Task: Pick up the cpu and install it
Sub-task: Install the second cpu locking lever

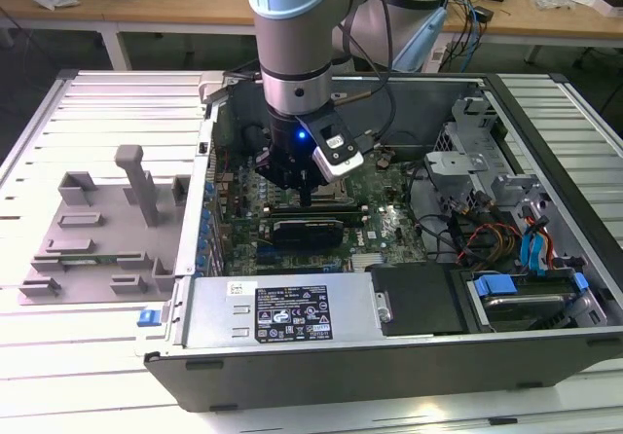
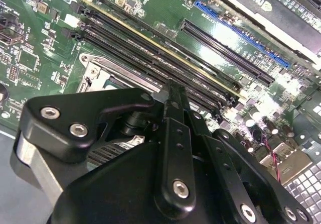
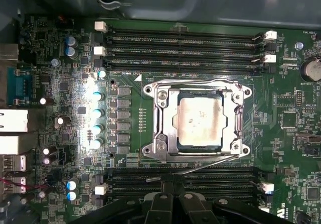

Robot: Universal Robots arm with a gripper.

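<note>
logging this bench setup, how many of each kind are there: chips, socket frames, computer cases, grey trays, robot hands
chip: 1
socket frame: 1
computer case: 1
grey tray: 1
hand: 1
total: 5

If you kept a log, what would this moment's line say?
chip: seated in socket | gripper: above board, inside case | holding: nothing
</note>
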